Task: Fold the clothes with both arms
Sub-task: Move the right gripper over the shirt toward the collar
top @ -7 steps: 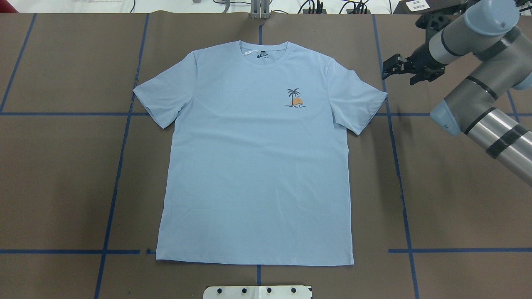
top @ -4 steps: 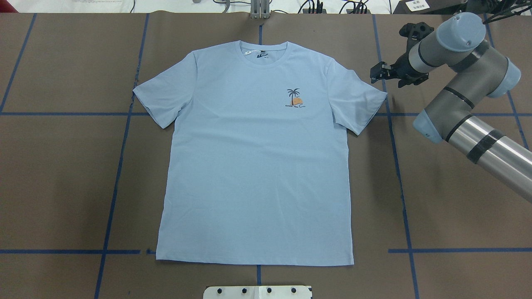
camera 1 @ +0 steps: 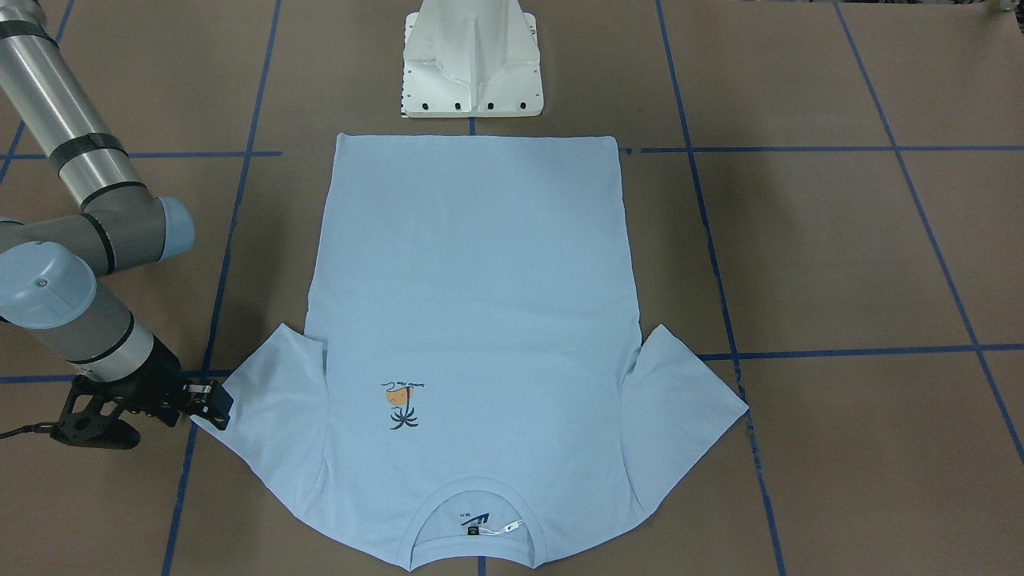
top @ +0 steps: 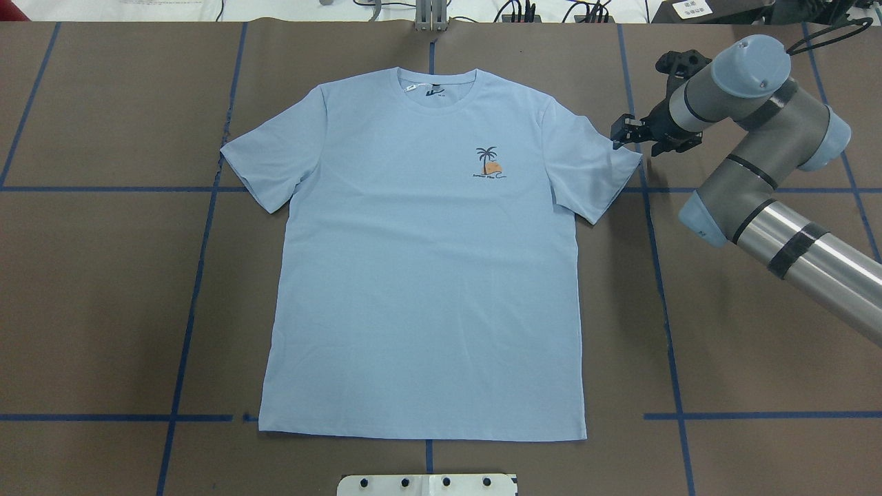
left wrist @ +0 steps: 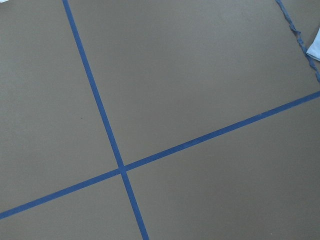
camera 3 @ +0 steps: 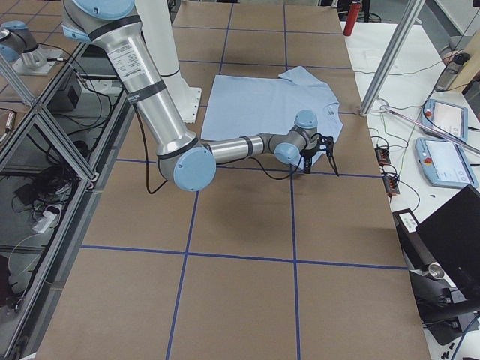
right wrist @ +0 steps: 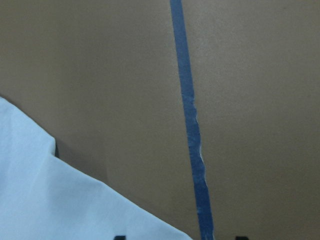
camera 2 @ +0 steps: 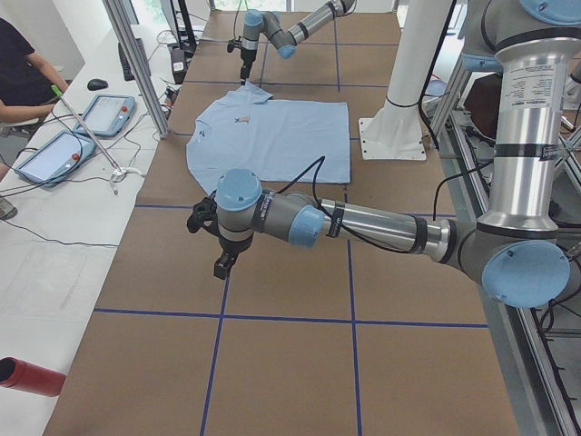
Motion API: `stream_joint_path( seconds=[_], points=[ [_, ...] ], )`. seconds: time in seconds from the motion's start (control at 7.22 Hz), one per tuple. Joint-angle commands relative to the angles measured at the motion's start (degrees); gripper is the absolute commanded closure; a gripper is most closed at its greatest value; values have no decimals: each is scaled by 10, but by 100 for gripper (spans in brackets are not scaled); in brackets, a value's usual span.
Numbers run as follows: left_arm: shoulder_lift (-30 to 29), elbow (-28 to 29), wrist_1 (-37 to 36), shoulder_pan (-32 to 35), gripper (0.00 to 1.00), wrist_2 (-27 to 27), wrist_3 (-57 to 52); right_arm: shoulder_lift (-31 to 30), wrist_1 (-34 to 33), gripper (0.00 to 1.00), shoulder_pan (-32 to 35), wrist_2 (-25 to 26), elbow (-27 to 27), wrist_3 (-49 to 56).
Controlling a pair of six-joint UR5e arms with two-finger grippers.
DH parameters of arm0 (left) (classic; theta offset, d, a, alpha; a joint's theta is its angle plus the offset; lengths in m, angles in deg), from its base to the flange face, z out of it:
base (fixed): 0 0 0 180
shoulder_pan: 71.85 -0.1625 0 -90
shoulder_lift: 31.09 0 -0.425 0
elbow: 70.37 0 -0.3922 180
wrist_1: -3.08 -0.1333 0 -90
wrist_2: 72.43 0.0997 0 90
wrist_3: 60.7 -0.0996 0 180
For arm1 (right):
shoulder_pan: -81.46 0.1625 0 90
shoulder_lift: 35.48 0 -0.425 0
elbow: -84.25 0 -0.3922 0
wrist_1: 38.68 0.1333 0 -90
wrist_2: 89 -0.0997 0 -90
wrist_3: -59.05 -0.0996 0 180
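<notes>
T-shirt (top: 427, 275) flat on bench (top: 103, 289), frame centre. Right gripper (top: 617, 134) at sleeve edge, upper right of overhead view, fingers spread. Left gripper (camera 2: 221, 265) off-shirt; finger state can't tell.

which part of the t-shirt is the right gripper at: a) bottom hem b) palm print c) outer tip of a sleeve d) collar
c: the right gripper is at the outer corner of one sleeve of the light blue T-shirt, which lies spread flat on the table.
</notes>
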Motion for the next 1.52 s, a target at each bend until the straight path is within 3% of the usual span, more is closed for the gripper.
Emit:
stream_joint_path(
  seconds=[0.0, 0.14, 0.55, 0.83, 0.97, 1.25, 1.38],
  points=[
    [0, 1, 0, 0, 0, -1, 0, -10, 0, 83, 0, -3, 5, -7],
    [0, 1, 0, 1, 0, 0, 0, -13, 0, 100, 0, -5, 9, -6],
    [0, -3, -1, 1, 0, -2, 1, -6, -2, 100, -4, -9, 35, -26],
    [0, -8, -1, 1, 0, -3, 1, 84, -18, 100, -43, -4, 28, -173],
    [-1, -13, -1, 1, 0, -3, 2, 142, -55, 100, -61, 14, -3, -190],
    [-1, -16, -1, 1, 0, -3, 2, 188, -71, 100, -91, 85, -42, -195],
    [0, -20, -1, 1, 0, -3, 2, 195, -71, 81, -99, 96, -48, -194]
  ],
)
